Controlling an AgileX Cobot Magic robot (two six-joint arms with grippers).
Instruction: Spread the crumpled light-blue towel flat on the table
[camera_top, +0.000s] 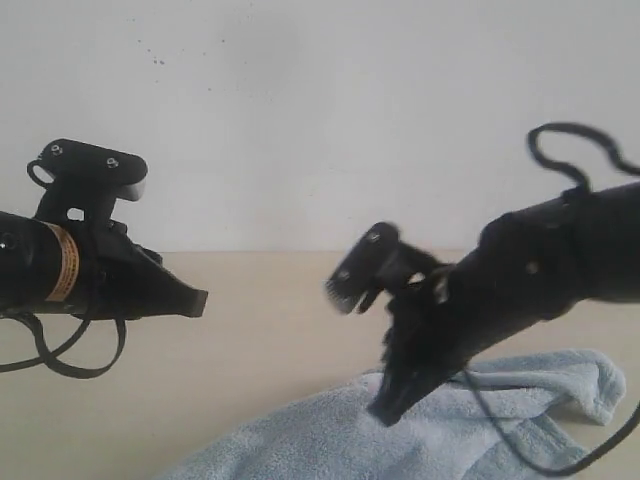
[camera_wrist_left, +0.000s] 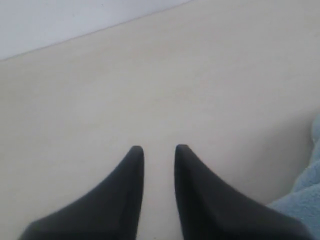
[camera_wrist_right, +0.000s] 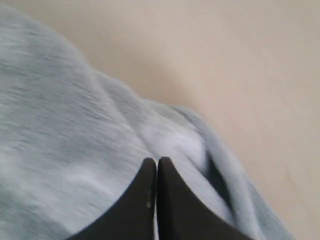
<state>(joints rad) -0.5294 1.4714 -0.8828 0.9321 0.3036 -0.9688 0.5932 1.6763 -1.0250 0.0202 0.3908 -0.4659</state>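
The soft, limp towel (camera_top: 560, 385) at lower right probably pinches best at its folded edge; the right gripper (camera_wrist_right: 157, 162) is closed, and the left gripper (camera_wrist_left: 159, 150) is narrowly parted and empty.

Bare surface (camera_top: 270, 340) runs clear from centre out to 9 o'clock, and there's free passage beneath the left pincer (camera_top: 203, 300). Towel (camera_top: 330, 440) heaps up at 5 o'clock, and the right arm (camera_top: 520, 280) bars 3 o'clock above it.

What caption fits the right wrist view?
Right gripper, jaws closed, over a fold of the towel on the table.
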